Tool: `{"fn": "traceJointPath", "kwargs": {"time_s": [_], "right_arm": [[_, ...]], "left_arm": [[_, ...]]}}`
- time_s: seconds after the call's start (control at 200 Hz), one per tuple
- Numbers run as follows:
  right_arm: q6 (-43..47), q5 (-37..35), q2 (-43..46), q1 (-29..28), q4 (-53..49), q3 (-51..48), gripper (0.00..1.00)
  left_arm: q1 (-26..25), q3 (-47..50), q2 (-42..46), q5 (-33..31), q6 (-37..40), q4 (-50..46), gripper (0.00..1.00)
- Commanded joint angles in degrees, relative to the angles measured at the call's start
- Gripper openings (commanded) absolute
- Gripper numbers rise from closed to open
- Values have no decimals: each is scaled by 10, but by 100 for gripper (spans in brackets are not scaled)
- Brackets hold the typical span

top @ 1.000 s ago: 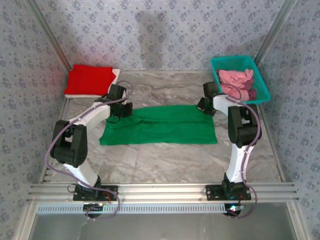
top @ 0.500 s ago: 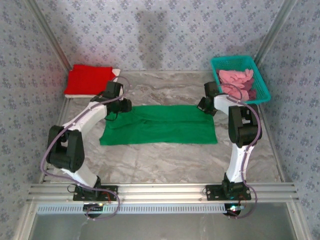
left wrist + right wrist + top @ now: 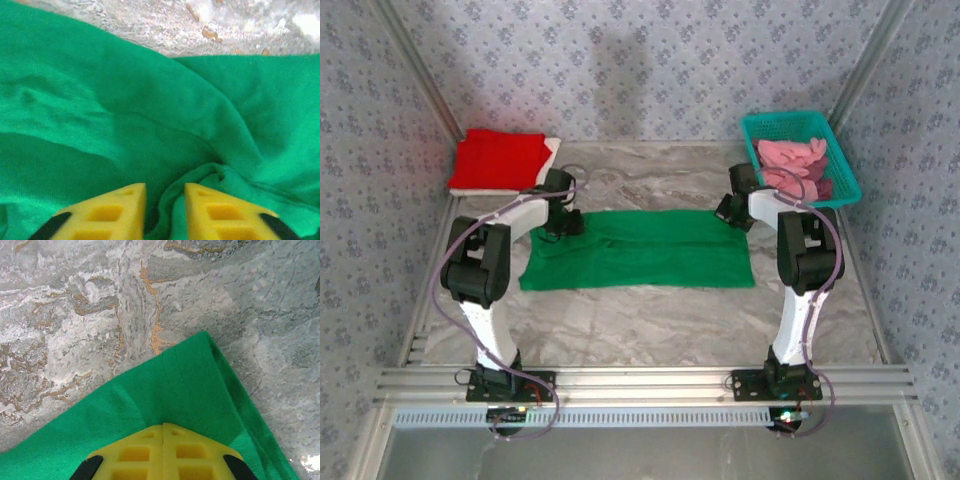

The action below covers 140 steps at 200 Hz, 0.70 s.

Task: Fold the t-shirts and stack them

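1. Done, judged from layout: red t-shirt (image 3: 498, 160) folded flat atop white t-shirt (image 3: 552, 150), far-left corner of table (image 3: 650, 320); start of the stack.
2. In progress: green t-shirt (image 3: 640, 250), mid-table, laid out as a long band running left–right, apparently folded lengthwise once; not yet down to stack size.
3. Left to do: finish green fold & move it to the stack; then pink t-shirt (image 3: 790, 155) and maroon t-shirt (image 3: 825, 187), both crumpled in teal basket (image 3: 800, 120) at far right. Approx. under half done.
4. Left arm: elbow raised near left edge, forearm reaching fwd & inward to far-left corner of green band. Left gripper (image 3: 565, 222) down on the cloth; jaws narrow, w/ a raised ridge of green fabric between yellow fingers (image 3: 115, 210) (left wrist view). Reads as closing for a pinch on the shirt, not yet gripped.
5. Right arm: upright over its base, wrist bent down & inward at far-right corner of band, near basket. Right gripper (image 3: 164, 430) w/ pads fully together, tips on green cloth just short of the corner (right wrist view); cannot tell whether a layer is nipped between them.
6. Grippers at opposite far corners, roughly level: pose suited to a paired lift or fold toward near edge (judgement only).
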State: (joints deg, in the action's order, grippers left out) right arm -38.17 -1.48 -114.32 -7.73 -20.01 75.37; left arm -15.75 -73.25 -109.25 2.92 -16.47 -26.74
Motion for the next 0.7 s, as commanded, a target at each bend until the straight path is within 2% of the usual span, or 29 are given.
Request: {"fn": "traceJointPath", "kwargs": {"time_s": [0.0,0.05,0.39,0.695], "right_arm": [[-2,-3,-8,6,-13,5,0],[-1,-3,-8,7,-15,5,0],[0,-9,-8,9,-17,6,0],[2,-12,-9,9,-24,9,0]], "left_arm": [[2,-13,5,-2,3,-7,20],[2,-6,17,-4,0,-8,15],[-2,52,105,-14,-22,-26,4],[-33,97,146,-17,-25,-39,5]]}}
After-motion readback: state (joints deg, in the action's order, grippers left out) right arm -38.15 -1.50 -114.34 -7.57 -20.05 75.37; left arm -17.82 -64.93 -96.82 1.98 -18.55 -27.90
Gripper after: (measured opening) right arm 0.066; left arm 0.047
